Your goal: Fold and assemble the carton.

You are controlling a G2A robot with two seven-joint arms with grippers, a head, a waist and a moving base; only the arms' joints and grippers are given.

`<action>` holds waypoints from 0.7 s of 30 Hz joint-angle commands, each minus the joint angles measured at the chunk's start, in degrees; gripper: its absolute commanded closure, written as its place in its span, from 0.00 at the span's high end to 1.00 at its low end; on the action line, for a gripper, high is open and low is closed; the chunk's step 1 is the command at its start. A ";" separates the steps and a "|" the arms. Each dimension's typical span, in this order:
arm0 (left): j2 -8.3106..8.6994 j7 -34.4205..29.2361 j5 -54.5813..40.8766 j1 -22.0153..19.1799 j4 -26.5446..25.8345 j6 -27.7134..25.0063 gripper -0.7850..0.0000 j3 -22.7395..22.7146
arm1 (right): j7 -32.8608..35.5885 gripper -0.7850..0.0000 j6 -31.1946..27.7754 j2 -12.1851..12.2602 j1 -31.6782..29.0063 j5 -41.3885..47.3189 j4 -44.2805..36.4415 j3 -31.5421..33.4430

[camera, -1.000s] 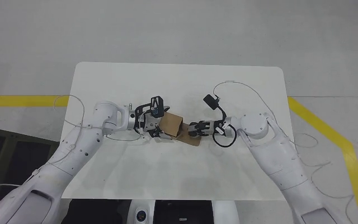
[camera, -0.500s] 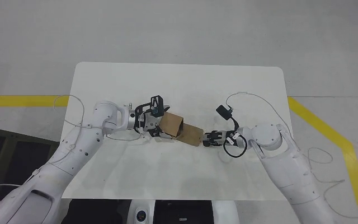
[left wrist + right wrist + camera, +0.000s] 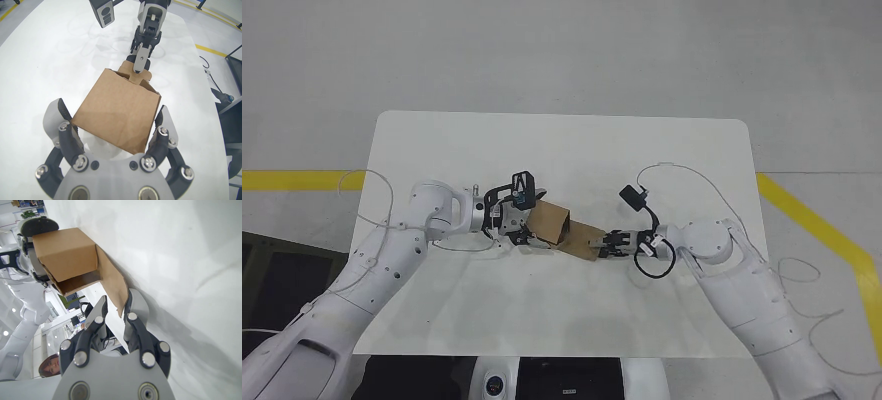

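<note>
A brown carton [image 3: 555, 223] is held on its side above the middle of the white table [image 3: 562, 150], both ends open. My left gripper [image 3: 516, 216] is wide open around its left end, one finger [image 3: 63, 111] on each side wall of the carton [image 3: 117, 109]. A long flap [image 3: 587, 243] sticks out flat from the right end. My right gripper [image 3: 606, 245] stands open around that flap's tip. In the right wrist view the flap [image 3: 111, 279] runs between the two fingers [image 3: 133, 302], against one of them, with a gap to the other. The carton body [image 3: 66, 249] lies beyond.
Loose cables trail from both wrists across the table, one looping toward the back right [image 3: 682, 172]. A small black camera module [image 3: 630, 195] stands out above the right wrist. The table's front edge [image 3: 562, 352] is close behind both arms.
The right gripper drew back from the flap toward the right, then came in again to the flap's tip. The left gripper and the carton body stayed put.
</note>
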 commanded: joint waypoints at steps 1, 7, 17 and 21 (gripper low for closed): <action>-0.01 -0.04 0.03 0.01 -0.01 0.00 1.00 -0.03 | -0.37 0.23 -0.40 -0.10 0.54 -0.27 0.19 -0.55; -0.01 -0.10 0.28 0.14 -0.11 0.00 1.00 -0.14 | -0.93 0.27 -0.76 -0.28 1.38 1.10 -1.75 -0.99; 0.04 -0.26 0.61 0.34 -0.55 0.00 1.00 0.08 | -1.04 0.33 -0.72 -1.25 4.83 3.54 -3.51 -4.16; 0.08 -0.26 0.57 0.33 -0.54 0.00 1.00 0.09 | -1.78 0.38 -1.50 -1.82 6.20 5.25 -1.63 -5.44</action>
